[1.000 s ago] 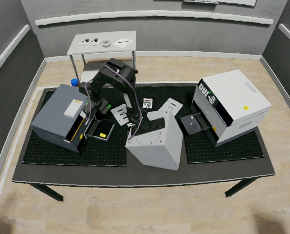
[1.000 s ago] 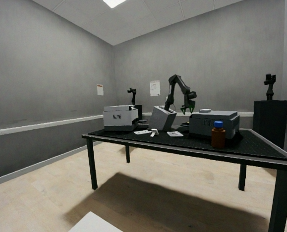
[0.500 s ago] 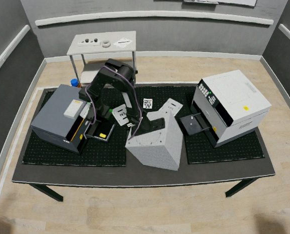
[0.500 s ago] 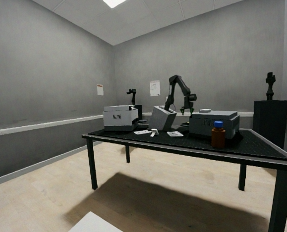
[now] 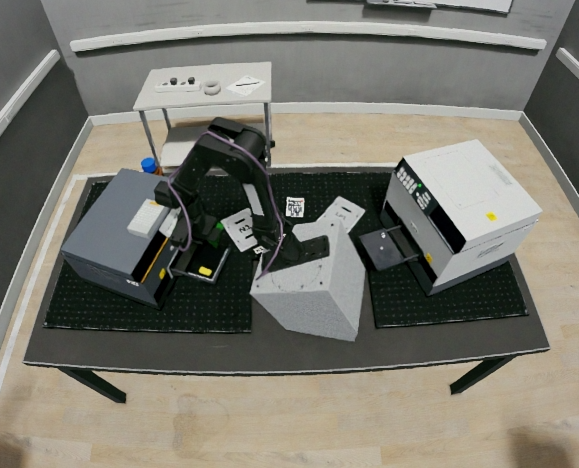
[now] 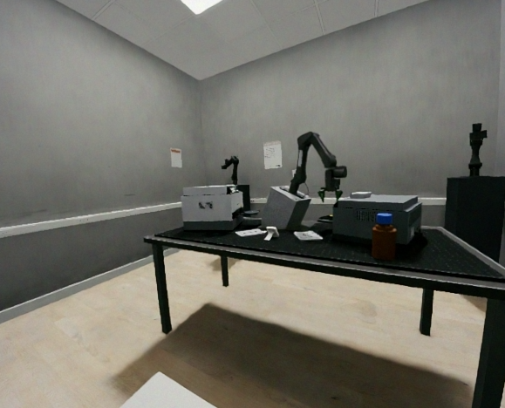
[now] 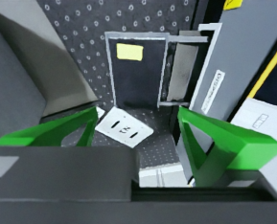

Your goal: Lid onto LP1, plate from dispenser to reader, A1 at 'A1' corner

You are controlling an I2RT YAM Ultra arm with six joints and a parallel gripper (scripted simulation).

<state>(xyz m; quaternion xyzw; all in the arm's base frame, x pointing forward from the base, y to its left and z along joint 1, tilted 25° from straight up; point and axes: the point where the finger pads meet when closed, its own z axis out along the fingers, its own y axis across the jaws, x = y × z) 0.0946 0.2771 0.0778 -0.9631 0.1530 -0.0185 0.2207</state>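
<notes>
A dark plate [image 5: 202, 261] [image 7: 134, 72] with a yellow label at one short end lies on the dispenser's stage [image 5: 215, 278], which juts from the grey dispenser [image 5: 109, 236] [image 6: 381, 212]. I cannot tell the lid from the plate. My gripper [image 5: 214, 232] [image 6: 330, 193] [image 7: 137, 111] is open and empty. It hangs above the bench between that stage and the white N1 plate [image 5: 241, 229] [image 7: 124, 127]. The white LP1 plate [image 5: 342, 210] lies bare further right. The reader [image 5: 460, 211] [image 6: 210, 206] has its dark stage [image 5: 382, 251] out and bare.
A brown bottle with a blue cap [image 5: 148, 165] [image 6: 383, 237] stands behind the dispenser. A white block [image 5: 145, 217] [image 7: 259, 117] sits on the dispenser's top. The arm stands on a grey wedge block [image 5: 309, 292]. A white tag card [image 5: 294, 206] stands at the back, a side table [image 5: 203, 85] behind the bench.
</notes>
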